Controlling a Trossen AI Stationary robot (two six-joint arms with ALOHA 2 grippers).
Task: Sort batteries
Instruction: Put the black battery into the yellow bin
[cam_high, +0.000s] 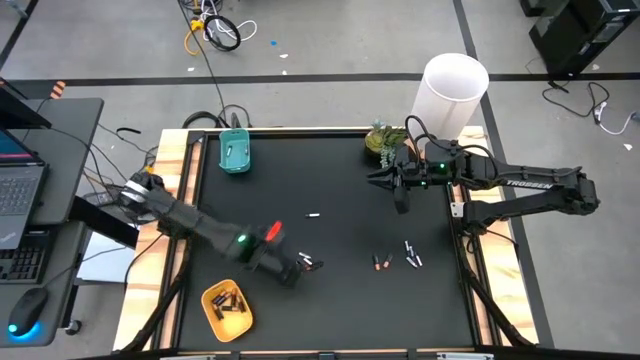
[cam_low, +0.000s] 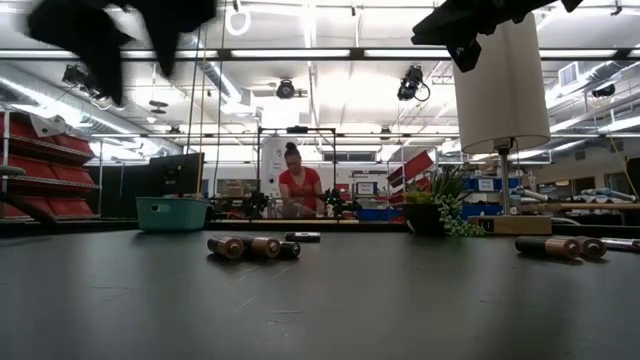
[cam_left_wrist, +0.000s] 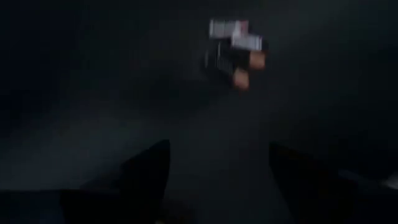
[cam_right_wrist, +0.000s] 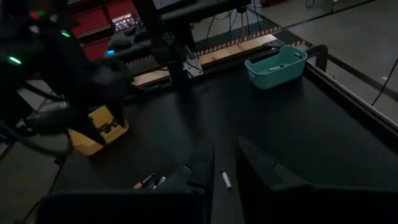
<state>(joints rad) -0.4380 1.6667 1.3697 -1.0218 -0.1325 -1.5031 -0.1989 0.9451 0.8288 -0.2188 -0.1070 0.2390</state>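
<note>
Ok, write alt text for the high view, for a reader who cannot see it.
Seen from above, a black table holds scattered batteries, with the left gripper open just beside a small cluster. A yellow tray at the near left holds several dark batteries, a teal tray sits at the far left, and the right gripper hangs over the far right.

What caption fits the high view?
Left gripper open near batteries; right gripper waits above the mat.
</note>
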